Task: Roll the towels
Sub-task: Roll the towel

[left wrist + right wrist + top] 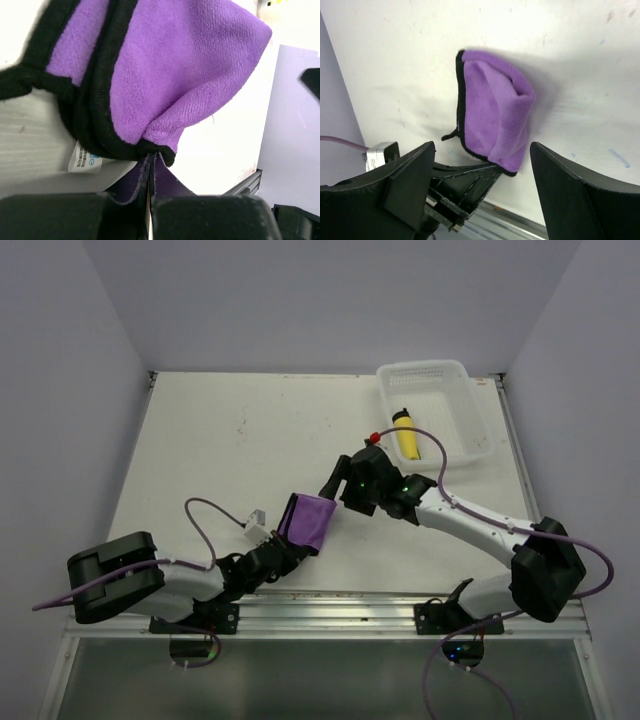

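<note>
Purple towel (pixel 306 522), folded, is pinched at its near corner by the left gripper (pixel 150 197), near the front of the table (pixel 220 440); right gripper (pixel 338 483) stands wide just beyond. Recommend seizing the free far edge squarely before rolling

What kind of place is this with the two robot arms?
Probably a robot test booth in a lab, not a home: a flat white tabletop boxed in by plain pale lilac walls, with black-and-white robot arms, left and right, bolted to a silver metal rail at its near edge.
</note>
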`<state>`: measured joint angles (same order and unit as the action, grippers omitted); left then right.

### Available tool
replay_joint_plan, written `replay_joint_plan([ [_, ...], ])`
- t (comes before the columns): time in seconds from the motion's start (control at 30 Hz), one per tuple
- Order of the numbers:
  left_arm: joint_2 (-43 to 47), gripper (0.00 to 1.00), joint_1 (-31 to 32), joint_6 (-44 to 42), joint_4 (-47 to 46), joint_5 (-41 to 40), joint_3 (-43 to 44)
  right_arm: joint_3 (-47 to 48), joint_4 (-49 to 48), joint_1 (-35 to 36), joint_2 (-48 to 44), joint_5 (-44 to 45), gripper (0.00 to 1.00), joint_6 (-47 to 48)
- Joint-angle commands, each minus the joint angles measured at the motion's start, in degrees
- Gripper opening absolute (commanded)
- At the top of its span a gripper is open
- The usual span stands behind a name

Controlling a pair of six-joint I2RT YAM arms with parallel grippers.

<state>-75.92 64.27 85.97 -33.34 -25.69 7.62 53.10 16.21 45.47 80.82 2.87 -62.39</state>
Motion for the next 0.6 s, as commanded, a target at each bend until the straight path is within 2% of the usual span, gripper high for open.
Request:
replay_joint_plan([
  [0.0, -0.28, 0.00, -0.02, 0.07, 12.69, 1.17, -3.40, 3.85, 8.65, -0.74, -3.47, 4.85, 0.79, 12.19],
  [0.2, -0.37, 0.00, -0.02, -0.37, 12.86, 1.70, -3.31, 2.54, 6.74, -0.74, -1.54, 2.94, 0.75, 14.40],
  [0.33, -0.55, 0.00, -0.02, -0.63, 13.13, 1.87, -2.96, 2.88, 4.10, -0.74, 3.54, 0.20, 0.74, 14.93],
  [0.57, -0.46, 0.00, -0.02, -1.07, 13.22, 2.05, -2.87, 2.45, 4.10, -0.74, 7.77, 2.66, 0.75, 14.41],
])
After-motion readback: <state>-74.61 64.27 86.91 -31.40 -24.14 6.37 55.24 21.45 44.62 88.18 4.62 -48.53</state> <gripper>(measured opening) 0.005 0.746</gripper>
